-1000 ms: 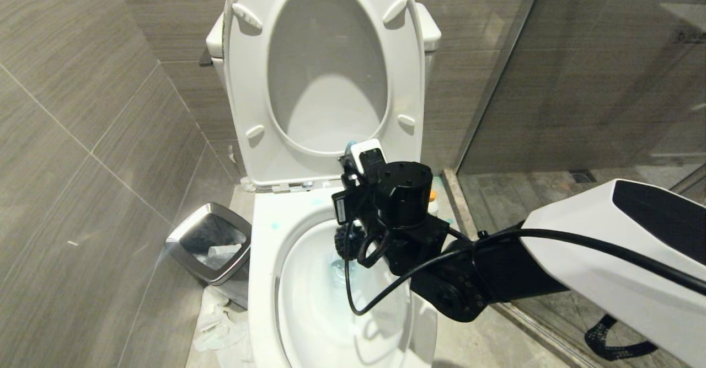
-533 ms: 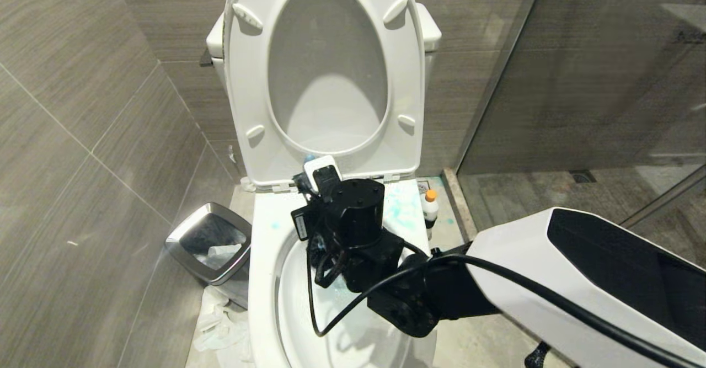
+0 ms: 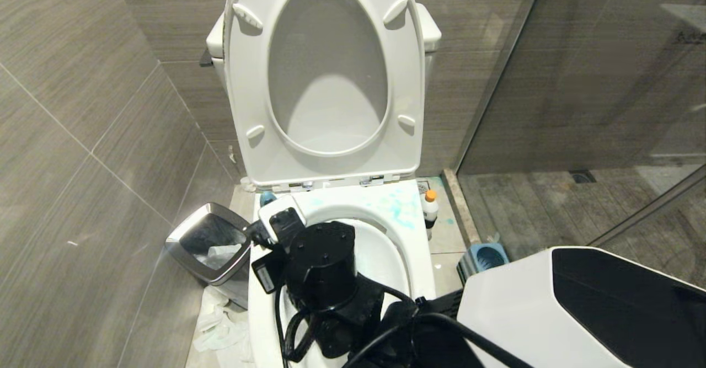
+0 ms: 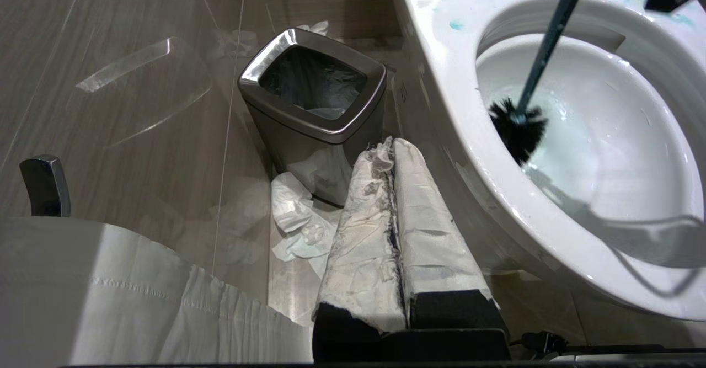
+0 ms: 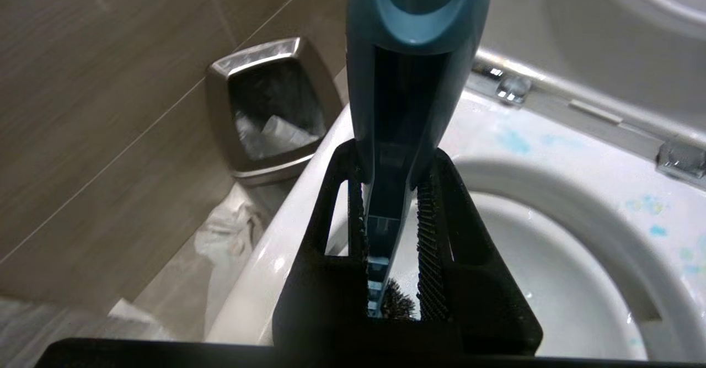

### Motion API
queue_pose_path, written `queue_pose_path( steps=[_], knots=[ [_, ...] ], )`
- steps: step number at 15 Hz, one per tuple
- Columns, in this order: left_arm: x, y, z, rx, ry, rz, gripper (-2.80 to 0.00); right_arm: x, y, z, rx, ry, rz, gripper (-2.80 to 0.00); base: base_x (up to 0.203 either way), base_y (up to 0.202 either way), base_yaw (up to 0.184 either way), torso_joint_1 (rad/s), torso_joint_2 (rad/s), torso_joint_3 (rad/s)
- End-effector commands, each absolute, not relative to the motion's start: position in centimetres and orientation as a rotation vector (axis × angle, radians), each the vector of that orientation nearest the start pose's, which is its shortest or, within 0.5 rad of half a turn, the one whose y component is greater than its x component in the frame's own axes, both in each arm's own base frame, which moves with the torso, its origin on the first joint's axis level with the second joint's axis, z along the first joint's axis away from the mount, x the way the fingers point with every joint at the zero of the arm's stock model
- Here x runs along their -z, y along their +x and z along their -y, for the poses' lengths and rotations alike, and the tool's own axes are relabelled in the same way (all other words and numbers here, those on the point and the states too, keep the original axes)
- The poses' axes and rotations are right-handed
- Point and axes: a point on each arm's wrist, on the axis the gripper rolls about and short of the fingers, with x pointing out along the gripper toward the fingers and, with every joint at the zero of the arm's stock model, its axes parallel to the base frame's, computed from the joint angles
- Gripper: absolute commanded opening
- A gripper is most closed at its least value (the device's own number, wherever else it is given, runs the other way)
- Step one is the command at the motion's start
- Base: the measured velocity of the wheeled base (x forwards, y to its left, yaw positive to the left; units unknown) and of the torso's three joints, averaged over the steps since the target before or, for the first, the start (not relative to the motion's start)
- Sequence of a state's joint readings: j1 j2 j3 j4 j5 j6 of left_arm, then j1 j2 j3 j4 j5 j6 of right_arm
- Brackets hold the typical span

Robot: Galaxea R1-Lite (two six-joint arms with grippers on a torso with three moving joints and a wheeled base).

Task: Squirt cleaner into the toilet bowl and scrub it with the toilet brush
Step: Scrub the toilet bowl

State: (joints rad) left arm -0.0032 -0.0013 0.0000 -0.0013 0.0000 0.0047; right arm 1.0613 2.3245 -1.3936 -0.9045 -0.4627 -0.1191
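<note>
The white toilet bowl [image 3: 400, 219] stands open, with teal-blue specks on its back rim. My right gripper [image 5: 394, 164] is shut on the blue-grey handle [image 5: 411, 81] of the toilet brush, over the bowl's left side. My right arm [image 3: 322, 268] hides the gripper in the head view, where only the handle's tip [image 3: 268, 197] shows. The black bristle head [image 4: 518, 131] rests against the bowl's left inner wall [image 4: 606, 136]. The cleaner [image 3: 429, 209] stands upright on the floor right of the toilet. My left gripper [image 4: 386, 150], wrapped in white, is shut and empty, low beside the bowl.
A steel bin [image 3: 212, 241] stands left of the toilet with crumpled tissue [image 3: 218, 324] on the floor beside it. The blue brush holder [image 3: 482, 257] sits on the floor to the right. A glass shower partition [image 3: 579, 81] closes the right side. The seat and lid [image 3: 325, 75] are raised.
My right arm has swung left across the bowl with the brush, from the back right to the left side. That uncovered the cleaner bottle and the brush holder.
</note>
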Motion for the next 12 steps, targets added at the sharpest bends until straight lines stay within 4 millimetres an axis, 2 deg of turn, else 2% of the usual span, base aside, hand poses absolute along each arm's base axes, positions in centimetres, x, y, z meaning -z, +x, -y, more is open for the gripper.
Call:
queue_pose_path(
  steps=[1, 5, 12],
  knots=[
    [-7.6, -2.3, 0.0, 0.003, 0.005, 0.002, -2.8, -12.0, 21.2, -40.2, -0.632, -0.146, 0.007, -2.8, 0.0, 0.0, 0.0, 0.0, 0.0, 0.0],
    [-7.6, -2.3, 0.0, 0.003, 0.005, 0.002, -2.8, -11.9, 18.1, -38.0, -0.649, -0.169, -0.013, -2.8, 0.0, 0.0, 0.0, 0.0, 0.0, 0.0],
    [-7.6, -2.3, 0.0, 0.003, 0.005, 0.002, -2.8, -11.7, 14.6, -31.7, -0.602, -0.187, -0.052, -2.8, 0.0, 0.0, 0.0, 0.0, 0.0, 0.0]
  ],
)
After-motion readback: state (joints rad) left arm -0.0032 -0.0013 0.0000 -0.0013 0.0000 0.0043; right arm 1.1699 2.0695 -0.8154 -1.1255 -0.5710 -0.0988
